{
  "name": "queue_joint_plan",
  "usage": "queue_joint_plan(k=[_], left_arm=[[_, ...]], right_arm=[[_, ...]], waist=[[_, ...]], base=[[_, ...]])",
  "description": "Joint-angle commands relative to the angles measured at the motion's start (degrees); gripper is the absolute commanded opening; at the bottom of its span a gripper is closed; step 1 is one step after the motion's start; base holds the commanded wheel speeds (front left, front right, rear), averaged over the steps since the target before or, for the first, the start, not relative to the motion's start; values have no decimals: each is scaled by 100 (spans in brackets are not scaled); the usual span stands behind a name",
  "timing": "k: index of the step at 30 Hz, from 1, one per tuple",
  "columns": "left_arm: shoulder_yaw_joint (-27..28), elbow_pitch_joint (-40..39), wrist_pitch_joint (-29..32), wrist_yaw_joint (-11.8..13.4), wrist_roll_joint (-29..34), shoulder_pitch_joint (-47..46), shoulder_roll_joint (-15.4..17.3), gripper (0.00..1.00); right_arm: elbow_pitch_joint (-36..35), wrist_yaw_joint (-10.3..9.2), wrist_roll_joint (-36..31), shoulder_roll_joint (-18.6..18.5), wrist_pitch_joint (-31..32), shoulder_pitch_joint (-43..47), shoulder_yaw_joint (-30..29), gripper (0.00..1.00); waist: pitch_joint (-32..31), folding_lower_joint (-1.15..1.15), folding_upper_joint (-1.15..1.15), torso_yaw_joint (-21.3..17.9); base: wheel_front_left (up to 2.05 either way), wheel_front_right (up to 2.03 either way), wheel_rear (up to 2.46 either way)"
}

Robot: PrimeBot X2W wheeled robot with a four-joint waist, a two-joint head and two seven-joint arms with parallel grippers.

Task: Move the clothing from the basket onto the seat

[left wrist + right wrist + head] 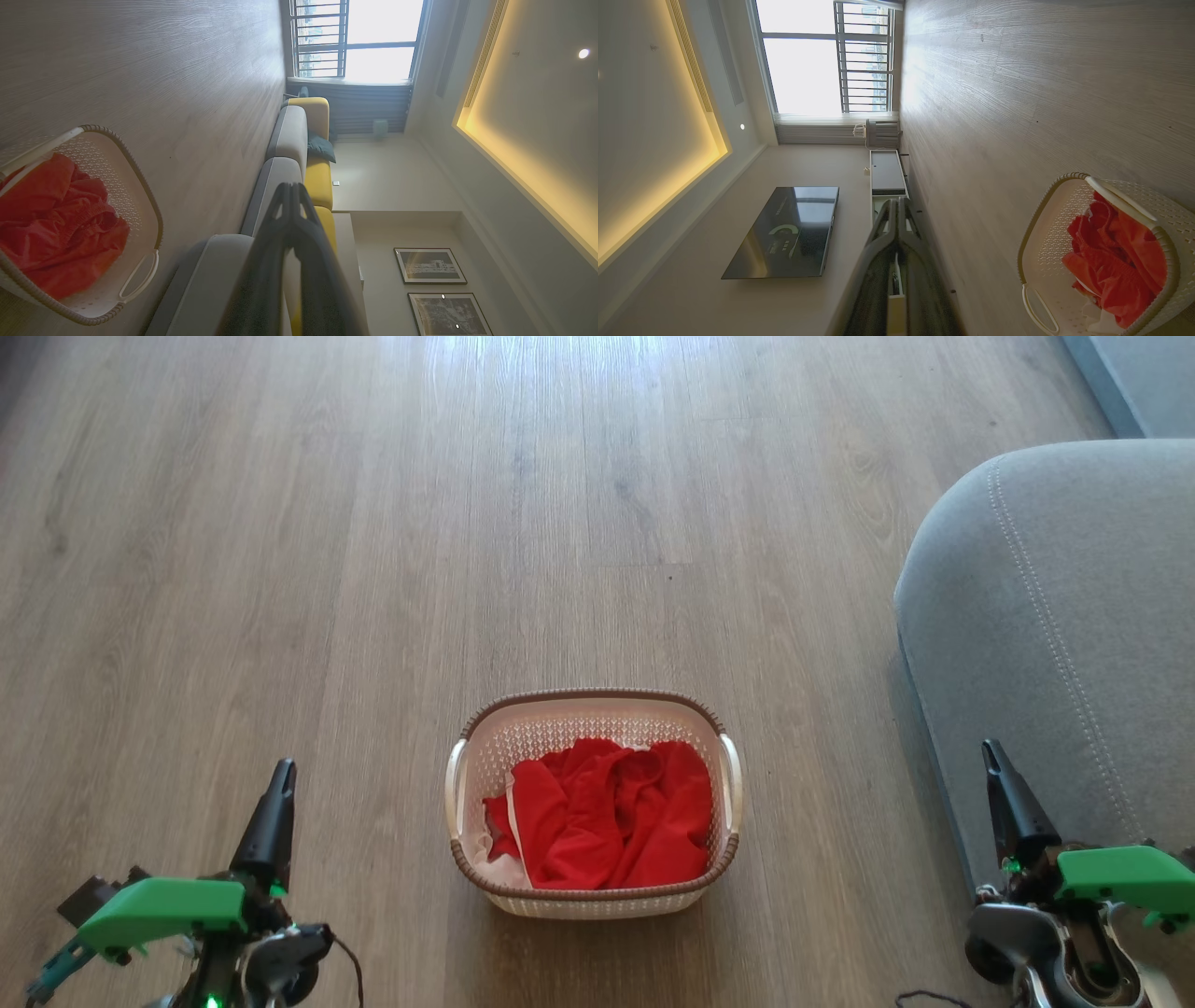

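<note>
In the head view, the clothing (607,817) lies crumpled in the basket (597,695) on the wood floor (373,523), with the seat (1055,616) apart to its right. Soft, light and floppy, it likely wants a pinch on a raised red fold. The left gripper (282,775) and right gripper (991,756) hang empty, fingers together. The left wrist view shows the seat running toward a bright window (373,37). The right wrist view shows a wall television (784,231).

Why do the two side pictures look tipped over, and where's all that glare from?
Head view: sharp, daylight sheen on the floor at top. Left wrist view: room lies sideways, window blown out white, left gripper blurred near the lens. Right wrist view: sideways too, window glare washing the floor.
</note>
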Motion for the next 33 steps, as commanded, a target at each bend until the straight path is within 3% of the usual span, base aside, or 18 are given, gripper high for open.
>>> queue_joint_plan(k=[1, 29, 30, 33], left_arm=[[194, -193, 40, -53, -40, -272, 45, 0], [194, -193, 40, -53, -40, -272, 45, 0], [-2, 18, -4, 9, 1, 3, -3, 100], [-36, 54, -43, 13, 12, 13, -3, 100]], right_arm=[[-220, 0, 36, -20, 30, -317, 100, 0], [-220, 0, 36, -20, 30, -317, 100, 0], [21, 1, 0, 1, -3, 3, 4, 100], [40, 1, -2, 2, -35, 23, 24, 100]], waist=[[0, 0, 0, 0], [0, 0, 0, 0], [0, 0, 0, 0], [0, 0, 0, -1]], base=[[0, 0, 0], [0, 0, 0], [0, 0, 0], [0, 0, 0]])
